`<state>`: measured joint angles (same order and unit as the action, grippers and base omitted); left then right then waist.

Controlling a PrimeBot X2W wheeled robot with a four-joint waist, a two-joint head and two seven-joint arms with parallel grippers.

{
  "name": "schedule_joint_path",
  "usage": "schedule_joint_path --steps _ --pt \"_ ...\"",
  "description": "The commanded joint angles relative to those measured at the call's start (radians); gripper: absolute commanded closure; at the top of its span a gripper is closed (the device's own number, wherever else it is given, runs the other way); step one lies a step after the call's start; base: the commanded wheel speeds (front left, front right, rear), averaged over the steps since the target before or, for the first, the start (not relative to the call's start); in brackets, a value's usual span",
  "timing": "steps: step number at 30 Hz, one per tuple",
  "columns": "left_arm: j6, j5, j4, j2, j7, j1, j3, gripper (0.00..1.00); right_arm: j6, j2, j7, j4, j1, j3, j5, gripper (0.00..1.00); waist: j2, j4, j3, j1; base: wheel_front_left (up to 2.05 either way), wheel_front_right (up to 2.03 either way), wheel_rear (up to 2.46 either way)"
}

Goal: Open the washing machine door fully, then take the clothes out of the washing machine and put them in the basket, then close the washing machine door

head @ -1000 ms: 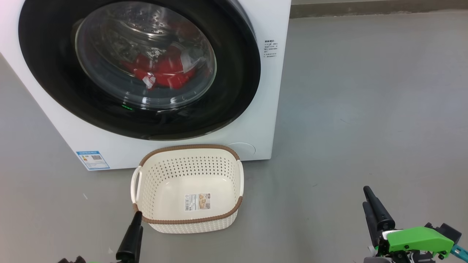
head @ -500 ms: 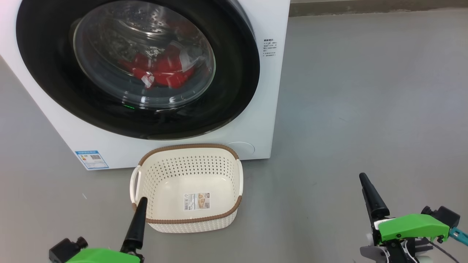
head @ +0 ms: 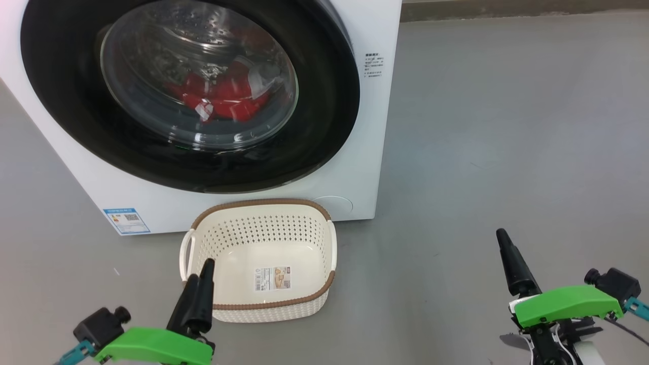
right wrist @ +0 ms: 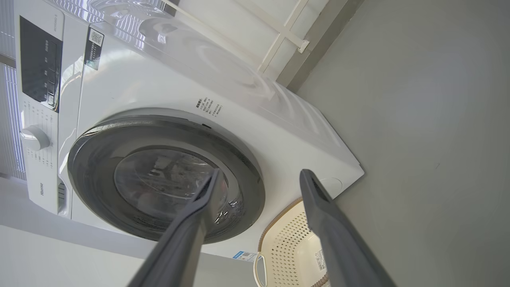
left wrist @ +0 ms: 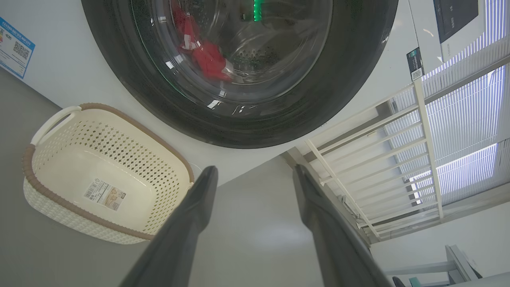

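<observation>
The white washing machine (head: 372,132) stands at the upper left with its washing machine door (head: 324,101) shut. Through the door's glass bowl I see the red clothes (head: 223,99) lying in the drum. The cream basket (head: 263,203) sits empty on the floor just in front of the machine. My left gripper (head: 200,269) is open at the basket's near left corner, its fingers over the rim. My right gripper (head: 502,234) is open over bare floor, well right of the basket. From the left wrist I see the door (left wrist: 350,79), clothes (left wrist: 207,59), basket (left wrist: 131,123) and open left gripper (left wrist: 255,169). The right wrist view shows the open right gripper (right wrist: 261,172) pointing at the door (right wrist: 91,159).
A control panel with a round knob (right wrist: 34,137) tops the machine's front. A blue-bordered label (head: 120,220) and a round cover (head: 337,204) sit low on it. A white railing (left wrist: 378,151) stands beside the machine. Grey floor (head: 507,126) stretches to the right.
Both grippers have moved further up the head view: the left one toward the basket's near left corner, the right one over the floor. Door, clothes and basket are unmoved.
</observation>
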<state>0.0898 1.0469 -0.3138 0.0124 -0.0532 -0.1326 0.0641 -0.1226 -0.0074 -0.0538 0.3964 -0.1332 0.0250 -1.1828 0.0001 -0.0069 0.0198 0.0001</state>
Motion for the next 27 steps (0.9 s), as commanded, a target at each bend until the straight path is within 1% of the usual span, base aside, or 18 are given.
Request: schedule_joint_path --steps 1,13,15,27 --pt "-0.007 -0.053 0.033 0.016 -0.013 -0.057 -0.007 0.0 -0.004 -0.014 -0.015 -0.032 -0.067 -0.005 0.048 0.0 -0.0001 0.0 0.0 -0.0001 0.0 0.0 0.0" --pt "-0.04 -0.233 0.067 0.02 -0.049 -0.096 0.014 0.0 -0.005 -0.02 -0.05 -0.045 -0.102 -0.014 0.208 0.0 -0.0001 -0.004 0.008 -0.0001 0.0 0.0 0.0" --pt "-0.041 -0.246 0.069 0.02 -0.052 -0.099 0.015 0.0 -0.005 -0.02 -0.053 -0.046 -0.105 -0.016 0.218 0.0 -0.0001 -0.004 0.009 -0.0001 0.0 0.0 0.0" --pt "-0.067 -0.41 0.078 0.024 -0.088 -0.141 0.038 0.0 -0.005 -0.025 -0.088 -0.045 -0.147 -0.051 0.346 0.0 -0.0001 -0.008 0.013 -0.0001 0.0 0.0 0.0"
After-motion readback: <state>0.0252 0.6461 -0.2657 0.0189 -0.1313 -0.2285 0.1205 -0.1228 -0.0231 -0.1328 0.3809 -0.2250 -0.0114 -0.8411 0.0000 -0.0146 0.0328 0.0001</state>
